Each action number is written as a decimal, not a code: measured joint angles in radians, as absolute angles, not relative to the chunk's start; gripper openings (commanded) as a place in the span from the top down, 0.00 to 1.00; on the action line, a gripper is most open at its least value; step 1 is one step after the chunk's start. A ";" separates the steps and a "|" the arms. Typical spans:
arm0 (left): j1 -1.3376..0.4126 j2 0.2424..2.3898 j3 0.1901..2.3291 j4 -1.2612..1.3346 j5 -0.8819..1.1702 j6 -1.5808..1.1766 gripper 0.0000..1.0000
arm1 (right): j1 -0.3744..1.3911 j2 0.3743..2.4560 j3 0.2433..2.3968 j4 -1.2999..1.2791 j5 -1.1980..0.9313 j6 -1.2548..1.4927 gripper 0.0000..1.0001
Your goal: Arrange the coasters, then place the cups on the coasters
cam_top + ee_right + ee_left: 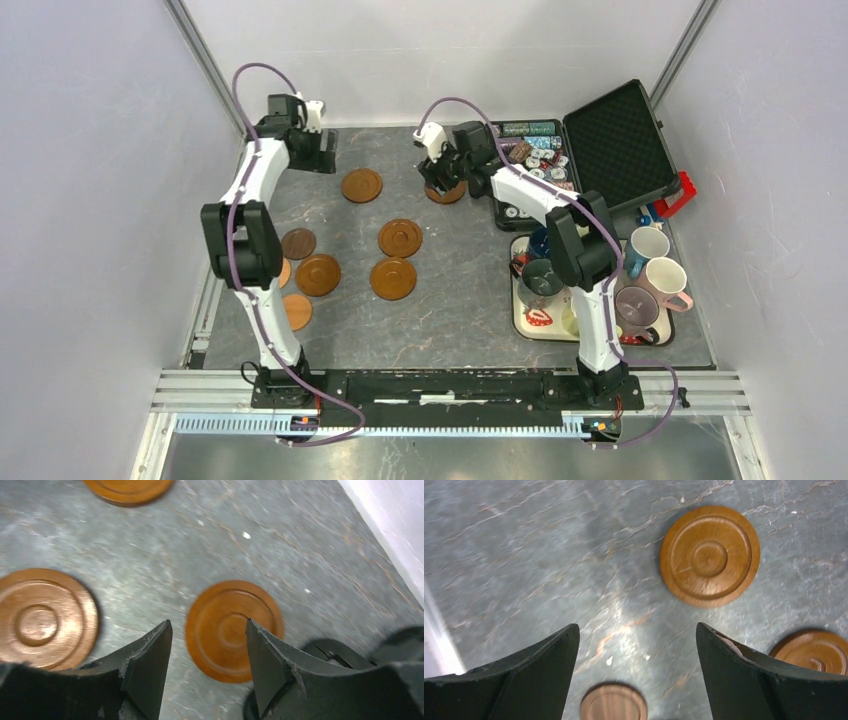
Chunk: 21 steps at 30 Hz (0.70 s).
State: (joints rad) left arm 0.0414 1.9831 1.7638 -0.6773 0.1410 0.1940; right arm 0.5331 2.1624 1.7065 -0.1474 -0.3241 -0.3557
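Two containers sit to the right of the right pincer (441, 182). An open black case (612, 135) just beside it holds rows of poker chips (535, 148), markings too small to read. Nearer the arm bases, a white strawberry-print tray (538, 320) carries the cups (648, 245): light blue, pink, mauve and a dark one show, others partly hidden behind the right arm. Right pincer: jaws parted, standing over a coaster (220, 630) that lies flat on the table (460, 320); the pads are clear of it. Left pincer (636, 627): jaws spread wide, nothing between them, bare stone-patterned surface beneath. A ringed coaster (709, 556) lies ahead and to its right, well clear of the fingers. The other coasters (318, 274) lie flat and loosely grouped on the table between the two arms, back toward the bases from both pincers, with two at the left partly hidden by the left arm.
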 measured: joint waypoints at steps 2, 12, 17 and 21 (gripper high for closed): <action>0.012 2.055 1.813 -0.679 0.138 0.178 0.08 | 0.509 2.163 1.707 -0.138 -0.289 -0.355 0.38; -0.073 2.258 1.897 -0.697 0.103 0.132 0.16 | 0.488 2.241 1.731 -0.125 -0.216 -0.375 0.43; -0.076 2.282 1.921 -0.709 0.080 0.131 0.29 | 0.488 2.284 1.731 -0.129 -0.210 -0.392 0.45; -0.087 2.312 1.945 -0.720 0.078 0.131 0.34 | 0.488 2.311 1.739 -0.121 -0.209 -0.400 0.45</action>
